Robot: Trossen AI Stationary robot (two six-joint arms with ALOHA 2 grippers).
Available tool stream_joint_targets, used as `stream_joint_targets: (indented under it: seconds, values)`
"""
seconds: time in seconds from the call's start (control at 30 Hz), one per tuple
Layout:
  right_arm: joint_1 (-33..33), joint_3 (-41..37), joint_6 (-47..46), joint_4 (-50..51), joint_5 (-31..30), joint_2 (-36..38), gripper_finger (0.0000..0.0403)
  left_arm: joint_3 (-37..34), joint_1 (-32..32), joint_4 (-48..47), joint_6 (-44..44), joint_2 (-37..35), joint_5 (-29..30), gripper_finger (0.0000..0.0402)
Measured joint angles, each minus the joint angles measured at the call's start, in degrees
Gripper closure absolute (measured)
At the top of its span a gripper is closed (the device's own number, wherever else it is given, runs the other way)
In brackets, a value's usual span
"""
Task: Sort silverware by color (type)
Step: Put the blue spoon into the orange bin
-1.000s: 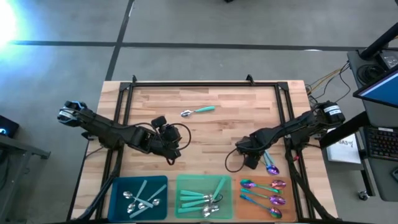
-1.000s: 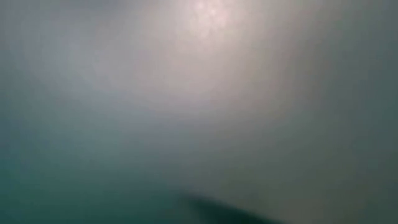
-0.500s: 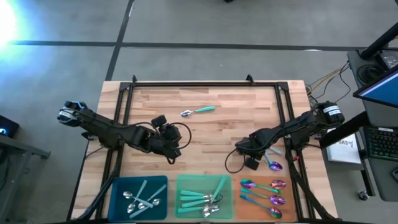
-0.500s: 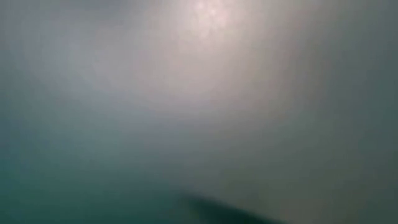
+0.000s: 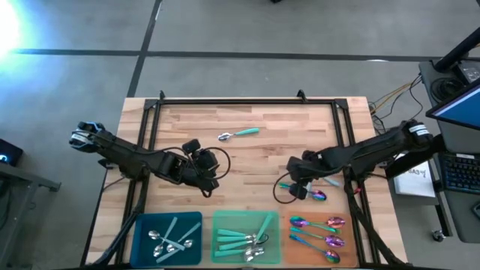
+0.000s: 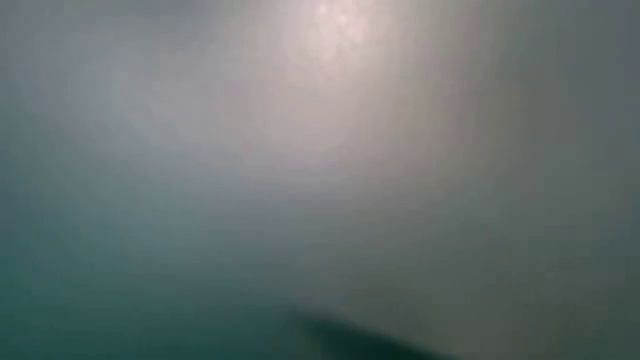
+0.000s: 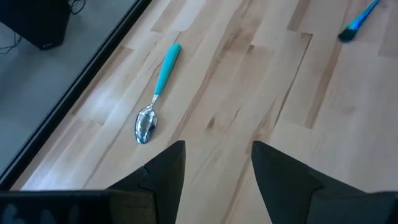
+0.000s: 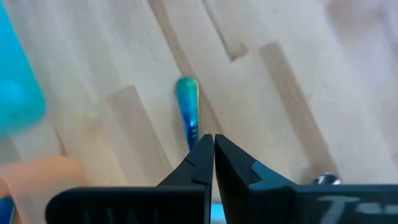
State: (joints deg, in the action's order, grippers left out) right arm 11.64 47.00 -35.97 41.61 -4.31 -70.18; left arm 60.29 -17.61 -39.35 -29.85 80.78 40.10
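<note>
Counter (image 5: 300, 150): wooden; three trays along near edge.
Right gripper (image 5: 298, 189): moved from beside orange tray (image 5: 319, 232) back toward counter middle since 1.0 s ago; fingers closed above iridescent spoon (image 5: 315, 196), empty. Judgement: open and grasp the spoon next.
Left gripper (image 5: 204, 180): unchanged, fingers apart, empty.
Teal-handled spoon (image 5: 238, 134): far side, unsorted.
Low view: fogged, unusable.

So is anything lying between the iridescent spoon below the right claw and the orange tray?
Nothing visible. The right claw is above the iridescent spoon, which lies on bare wood just beyond the orange tray. The tray already holds several iridescent spoons, with open space near its edges.
</note>
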Motion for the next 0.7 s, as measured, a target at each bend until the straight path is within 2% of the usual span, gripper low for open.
stream_joint_targets:
  seconds: [0.07, 0.17, 0.43, 0.7]
  values:
    - [0.0, 0.11, -0.02, -0.01, -0.02, 1.53, 0.0396, 0.0, 0.0, 0.02, -0.73, 0.0, -0.03, 0.0232]
    - [0.02, -0.2, -0.7, 0.61, 5.05, 2.45, 0.0395, 0.0, 0.0, 0.0, -1.16, 0.01, -0.07, 0.0232]
    - [0.5, -2.2, -2.98, 1.72, 10.64, 0.07, 0.0388, 0.0, -0.02, -0.07, -1.14, -0.01, -0.09, 0.0232]
    - [0.48, -2.71, -0.01, 1.3, 10.32, -7.0, 0.0326, 0.0, -0.01, -0.17, -0.72, -0.03, -0.12, 0.0232]
